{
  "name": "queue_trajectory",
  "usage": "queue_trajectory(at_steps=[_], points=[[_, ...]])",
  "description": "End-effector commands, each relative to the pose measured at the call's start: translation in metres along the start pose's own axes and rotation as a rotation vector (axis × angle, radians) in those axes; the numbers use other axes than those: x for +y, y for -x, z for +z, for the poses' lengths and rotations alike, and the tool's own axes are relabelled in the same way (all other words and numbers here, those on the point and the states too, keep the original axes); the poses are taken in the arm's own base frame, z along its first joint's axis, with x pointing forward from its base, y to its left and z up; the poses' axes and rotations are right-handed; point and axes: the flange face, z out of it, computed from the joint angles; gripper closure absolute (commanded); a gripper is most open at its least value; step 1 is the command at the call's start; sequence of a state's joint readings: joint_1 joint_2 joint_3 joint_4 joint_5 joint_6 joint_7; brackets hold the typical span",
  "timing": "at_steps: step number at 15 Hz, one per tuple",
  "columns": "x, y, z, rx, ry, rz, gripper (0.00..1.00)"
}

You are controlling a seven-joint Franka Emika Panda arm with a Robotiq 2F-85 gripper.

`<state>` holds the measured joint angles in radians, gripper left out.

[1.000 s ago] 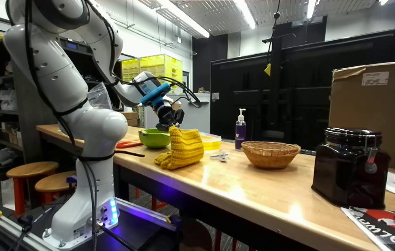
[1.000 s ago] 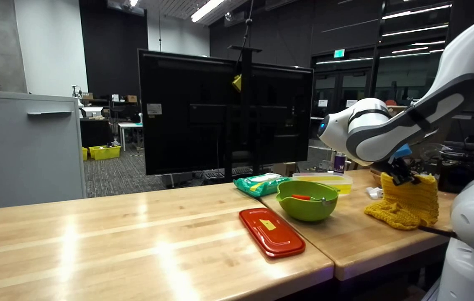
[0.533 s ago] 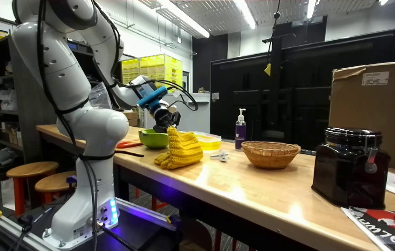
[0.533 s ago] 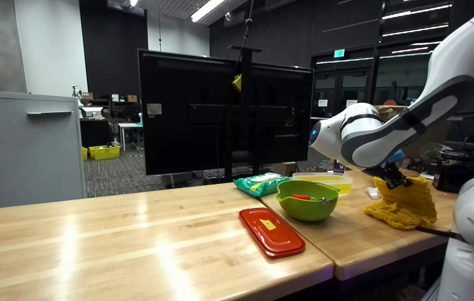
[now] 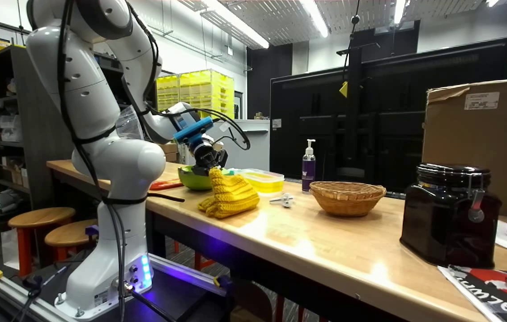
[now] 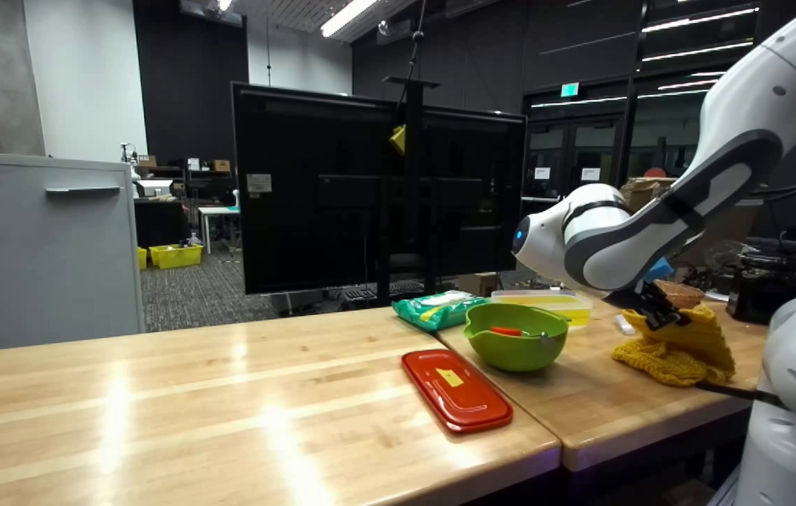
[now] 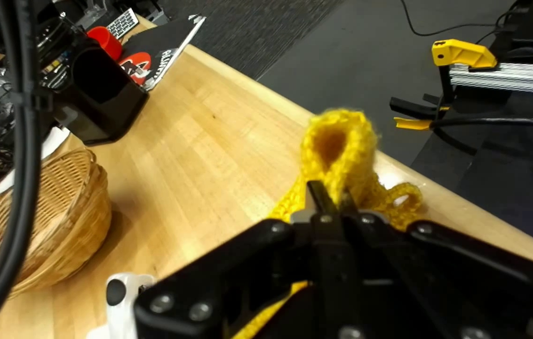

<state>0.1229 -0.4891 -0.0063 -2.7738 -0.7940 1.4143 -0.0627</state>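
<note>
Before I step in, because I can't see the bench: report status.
Gripper closed on a fold of yellow knit cloth. Its lower part rests on bench. White object, wicker basket nearby, neither touching it.

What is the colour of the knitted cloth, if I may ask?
Yellow; the cloth shows best in an exterior view.

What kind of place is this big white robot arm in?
Probably a robotics lab or workshop: there's the white jointed robot arm, stacked yellow plastic bins and a long pale wooden workbench.
</note>
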Motion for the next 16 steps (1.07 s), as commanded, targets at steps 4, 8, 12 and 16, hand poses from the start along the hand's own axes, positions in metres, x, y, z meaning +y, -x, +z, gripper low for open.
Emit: queue_trajectory(at_steps=[4, 8, 12, 16], points=[[-0.03, -0.014, -0.01, -0.039, -0.008, -0.035, 0.99], [-0.048, -0.023, -0.016, -0.05, 0.001, -0.063, 0.99], [-0.065, -0.034, -0.018, -0.057, -0.003, -0.101, 0.99], [-0.076, -0.042, -0.014, -0.062, -0.023, -0.136, 0.99]])
